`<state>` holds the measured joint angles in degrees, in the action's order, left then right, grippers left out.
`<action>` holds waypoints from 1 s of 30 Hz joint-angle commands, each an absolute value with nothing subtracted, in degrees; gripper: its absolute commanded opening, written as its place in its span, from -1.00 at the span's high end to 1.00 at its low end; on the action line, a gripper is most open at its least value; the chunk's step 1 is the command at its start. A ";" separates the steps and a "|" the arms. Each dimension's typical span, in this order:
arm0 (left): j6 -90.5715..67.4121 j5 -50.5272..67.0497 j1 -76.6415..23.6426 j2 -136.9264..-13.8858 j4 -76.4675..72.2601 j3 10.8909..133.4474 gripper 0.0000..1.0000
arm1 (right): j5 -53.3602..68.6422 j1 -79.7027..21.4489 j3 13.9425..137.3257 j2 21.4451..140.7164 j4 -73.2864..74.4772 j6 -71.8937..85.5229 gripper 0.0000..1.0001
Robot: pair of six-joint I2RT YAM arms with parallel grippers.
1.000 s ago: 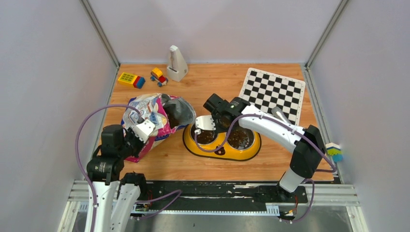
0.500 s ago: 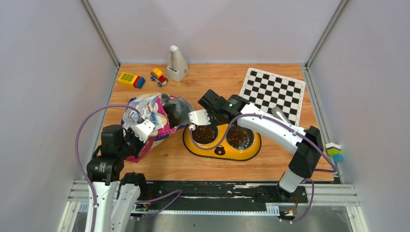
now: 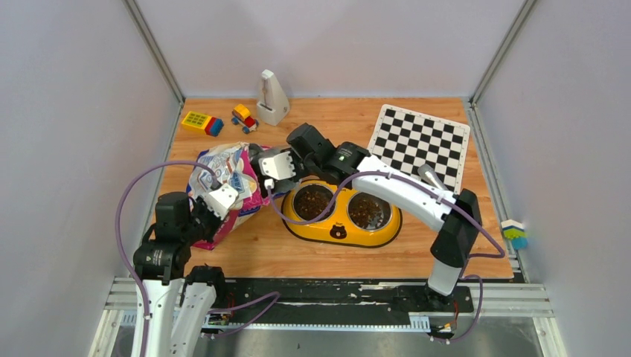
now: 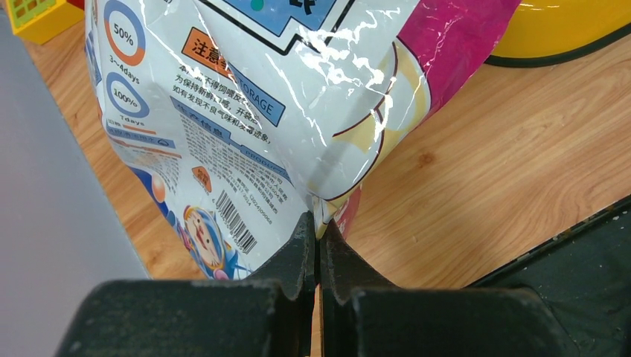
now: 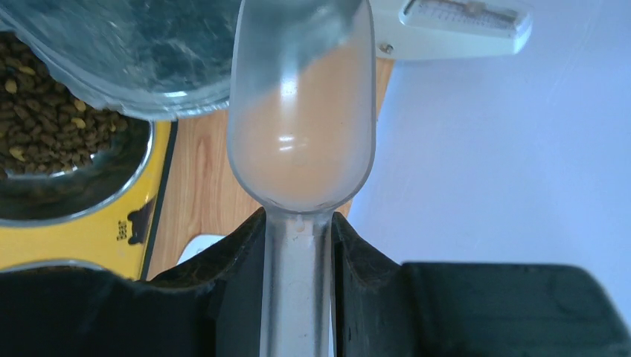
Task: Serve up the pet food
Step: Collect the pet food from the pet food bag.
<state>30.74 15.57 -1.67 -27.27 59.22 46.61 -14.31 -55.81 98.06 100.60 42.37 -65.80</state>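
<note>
The left claw (image 4: 318,223) is clenched on the bag (image 4: 245,111) at its lower edge. The right claw (image 5: 298,230) grasps the empty scoop (image 5: 301,134) by its handle. The pet food (image 3: 313,201) lies in the 2 bowls of the feeder (image 3: 338,230), just beside this claw.

Robotics lab test cell, not home or shop. Wooden worktop (image 3: 417,253) boxed in by plain white panels (image 3: 74,111), metal corner posts (image 3: 152,48). Black-and-white checkerboard sheet (image 3: 420,141) flat at far right. White left arm (image 3: 160,256) and right arm (image 3: 405,190) mounted on slotted aluminium rail (image 3: 335,297) at near edge. Purple cables (image 3: 123,216) loop loose. Toy blocks (image 3: 202,122) at back as props.
</note>
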 commanded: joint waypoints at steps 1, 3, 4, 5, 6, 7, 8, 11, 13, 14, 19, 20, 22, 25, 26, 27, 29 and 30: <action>30.28 18.11 -1.14 -27.24 52.11 48.69 1.00 | -9.17 -56.07 101.26 105.21 37.55 -66.35 1.00; 30.20 18.08 -1.14 -27.25 52.12 48.69 1.00 | -8.35 -56.08 102.23 107.45 37.64 -65.99 1.00; 30.17 18.05 -1.14 -27.25 52.05 48.69 1.00 | -8.08 -56.07 102.56 108.31 37.56 -65.73 1.00; 30.15 18.07 -1.14 -27.20 52.04 48.69 1.00 | -7.51 -56.03 102.84 109.06 37.58 -65.49 1.00; 30.15 18.04 -1.14 -27.17 52.01 48.69 1.00 | -6.87 -56.00 102.98 109.65 37.54 -65.25 1.00; 30.15 17.96 -1.14 -27.16 51.98 48.69 1.00 | -6.18 -55.99 103.19 110.10 37.54 -64.92 1.00; 30.15 17.94 -1.14 -27.16 52.02 48.69 1.00 | -5.11 -55.91 103.49 110.56 37.53 -64.41 1.00; 30.08 17.81 -1.14 -27.11 51.93 48.69 1.00 | -2.43 -55.53 104.29 111.98 37.61 -63.38 1.00; 30.06 17.76 -1.14 -26.93 51.90 48.61 1.00 | -1.37 -55.17 104.81 113.01 37.54 -63.06 1.00; 30.06 17.69 -1.14 -26.91 51.93 48.61 1.00 | -1.03 -54.97 105.16 113.54 37.60 -62.81 1.00; 30.06 17.80 -1.08 -26.81 51.87 48.60 1.00 | 4.95 -53.68 106.84 115.79 38.15 -60.79 1.00; 30.06 17.79 -1.10 -26.85 51.93 48.65 1.00 | 6.04 -53.45 107.33 116.35 38.33 -60.43 1.00; 30.06 17.76 -1.09 -26.75 51.92 48.61 1.00 | 7.53 -53.11 108.29 117.28 38.65 -59.63 1.00; 30.06 17.75 -1.08 -26.74 51.90 48.61 1.00 | 9.30 -52.84 109.70 118.87 38.87 -58.58 1.00; 30.06 17.80 -1.08 -26.73 51.88 48.61 1.00 | 9.70 -52.84 110.07 119.36 38.86 -58.31 1.00; 30.10 17.82 -1.07 -26.66 51.97 48.60 1.00 | 10.18 -52.83 110.45 119.78 38.98 -58.09 1.00; 30.06 17.83 -1.08 -26.63 51.96 48.60 1.00 | 11.10 -52.87 111.16 120.71 39.13 -57.52 1.00; 30.10 17.82 -1.06 -26.63 51.99 48.60 1.00 | 11.57 -52.83 111.51 121.12 39.31 -57.30 1.00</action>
<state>30.74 15.88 -1.39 -27.31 58.96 46.61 8.03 -52.71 107.83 119.31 40.47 -59.59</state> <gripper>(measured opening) 0.017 0.309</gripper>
